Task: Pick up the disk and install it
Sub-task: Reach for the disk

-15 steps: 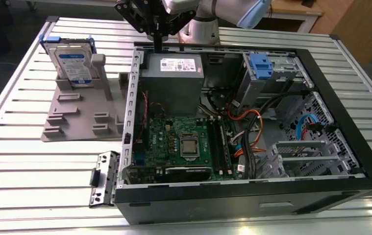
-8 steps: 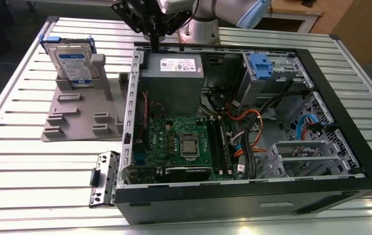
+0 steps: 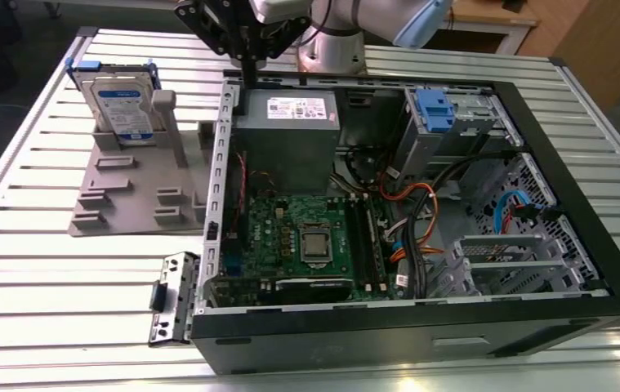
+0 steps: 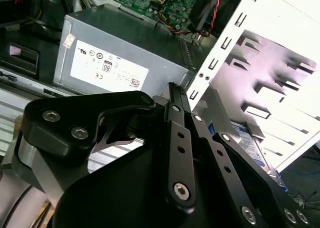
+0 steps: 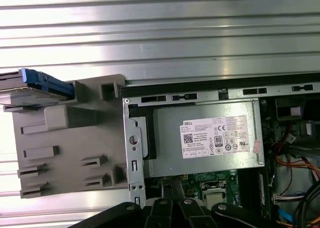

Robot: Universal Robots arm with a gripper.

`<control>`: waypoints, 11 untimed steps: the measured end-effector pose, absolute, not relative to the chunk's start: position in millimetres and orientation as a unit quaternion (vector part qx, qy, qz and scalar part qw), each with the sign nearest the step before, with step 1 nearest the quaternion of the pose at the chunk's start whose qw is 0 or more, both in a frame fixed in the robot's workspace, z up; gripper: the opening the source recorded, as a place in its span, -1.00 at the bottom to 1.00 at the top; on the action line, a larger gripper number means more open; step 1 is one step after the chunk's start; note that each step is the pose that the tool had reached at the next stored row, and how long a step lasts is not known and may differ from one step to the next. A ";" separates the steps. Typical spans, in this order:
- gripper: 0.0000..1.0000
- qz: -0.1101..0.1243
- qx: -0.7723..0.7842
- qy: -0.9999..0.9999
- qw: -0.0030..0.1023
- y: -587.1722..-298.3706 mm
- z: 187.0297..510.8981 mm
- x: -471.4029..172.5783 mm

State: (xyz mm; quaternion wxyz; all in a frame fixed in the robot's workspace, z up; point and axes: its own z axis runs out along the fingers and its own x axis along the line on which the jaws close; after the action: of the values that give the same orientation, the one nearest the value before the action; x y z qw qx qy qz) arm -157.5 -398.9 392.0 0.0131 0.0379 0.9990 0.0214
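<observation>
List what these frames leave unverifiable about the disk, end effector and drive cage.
1. Exterior view: the end effector is cut off by the top edge.
2. Second wrist view: the disk sits mostly behind the end effector's black links.
3. First wrist view: the disk is edge-on and cut by the picture's edge.
4. Exterior view: the drive cage walls hide its inside.

The exterior view looks down on the whole open case (image 3: 397,336); both wrist views, nearer, share its grey box (image 4: 165,41) (image 5: 167,138).
</observation>
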 end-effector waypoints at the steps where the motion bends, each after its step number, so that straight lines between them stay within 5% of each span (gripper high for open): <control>1: -0.80 0.021 0.038 0.999 0.013 -398.9 391.8 -160.2; 11: -0.80 0.021 0.038 0.999 0.013 -399.0 391.2 -169.6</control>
State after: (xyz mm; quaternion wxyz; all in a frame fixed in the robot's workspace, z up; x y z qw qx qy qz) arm -169.6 -399.0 391.2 0.0131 0.0379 0.9990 0.0214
